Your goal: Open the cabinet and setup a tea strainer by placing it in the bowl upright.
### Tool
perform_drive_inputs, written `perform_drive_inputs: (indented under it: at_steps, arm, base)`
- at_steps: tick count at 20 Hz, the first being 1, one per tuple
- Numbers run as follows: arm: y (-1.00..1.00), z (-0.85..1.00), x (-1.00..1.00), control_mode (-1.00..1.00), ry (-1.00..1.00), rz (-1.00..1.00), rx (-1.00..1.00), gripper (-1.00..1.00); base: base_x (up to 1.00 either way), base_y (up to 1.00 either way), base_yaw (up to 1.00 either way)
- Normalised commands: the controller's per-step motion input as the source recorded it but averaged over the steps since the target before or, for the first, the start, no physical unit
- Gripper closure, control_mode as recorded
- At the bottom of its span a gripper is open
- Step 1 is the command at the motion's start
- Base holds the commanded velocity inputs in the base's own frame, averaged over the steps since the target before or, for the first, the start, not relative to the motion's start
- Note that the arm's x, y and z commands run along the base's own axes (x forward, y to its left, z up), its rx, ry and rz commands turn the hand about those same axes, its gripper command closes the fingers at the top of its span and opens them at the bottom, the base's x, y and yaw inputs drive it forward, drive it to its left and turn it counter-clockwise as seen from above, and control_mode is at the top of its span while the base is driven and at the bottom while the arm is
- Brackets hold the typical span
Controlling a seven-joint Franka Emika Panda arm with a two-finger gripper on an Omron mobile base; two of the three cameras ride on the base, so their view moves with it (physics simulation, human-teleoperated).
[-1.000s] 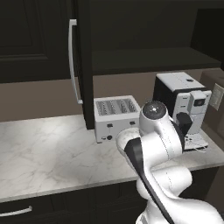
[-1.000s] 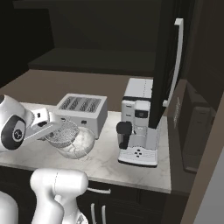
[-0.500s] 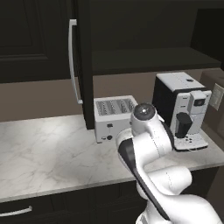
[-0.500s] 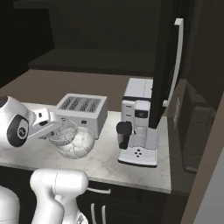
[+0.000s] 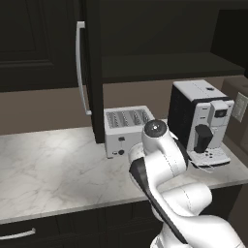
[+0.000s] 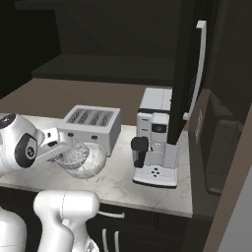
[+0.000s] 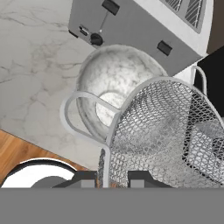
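My gripper (image 7: 107, 178) is closed on the tea strainer (image 7: 168, 135), as far as I can judge: in the hand view its two dark tips sit close together at the bottom, with the strainer's rim rising right between them and the mesh basket spreading up and to the right. I cannot see the pads themselves pressing the wire, so the hold is my reading, not a plain sight.

Past the mesh lies the bowl (image 7: 114, 83), frosted and marbled, standing on the marble counter (image 7: 35, 65) just in front of the toaster (image 7: 144, 26). The strainer overlaps the bowl's near rim in this view. From the right base view, the strainer (image 6: 72, 154) hangs over the bowl (image 6: 88, 161), its mesh at or just inside the rim; I cannot tell whether it touches the glass.

Farther out, the cabinet (image 5: 92, 72) is open, its door swung out edge-on with the bar handle showing, and the other door (image 6: 189, 74) stands open beside the coffee machine (image 6: 155, 138).

So the opening is done and the strainer is fetched and brought over the bowl. What is left, I judge, is to lower it in, settle it upright, and let go.
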Motion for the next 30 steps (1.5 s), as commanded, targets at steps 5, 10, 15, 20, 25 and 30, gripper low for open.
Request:
perform_drive_inputs:
  at_steps: [5, 10, 15, 20, 25, 30]
  arm:
    - [0.0, -0.24, 0.0, -1.0, 0.0, 0.0, 0.0, 1.0]
    - [-0.01, -0.05, 0.02, -1.0, 0.0, 0.0, 0.0, 1.0]
    - [-0.02, 0.0, 0.1, -1.0, 0.0, 0.0, 0.0, 1.0]
    - [0.0, 0.0, 0.21, -1.0, 0.0, 0.0, 0.0, 1.0]
    - [0.0, 0.0, 0.22, -1.0, 0.0, 0.0, 0.0, 1.0]
    - [0.0, -0.12, 0.16, -1.0, 0.0, 0.0, 0.0, 1.0]
  base:
    - [0.0, 0.0, 0.0]
    - [0.0, 0.0, 0.0]
    - [0.0, 0.0, 0.0]
    - [0.0, 0.0, 0.0]
    - [0.0, 0.0, 0.0]
    - [0.0, 0.0, 0.0]
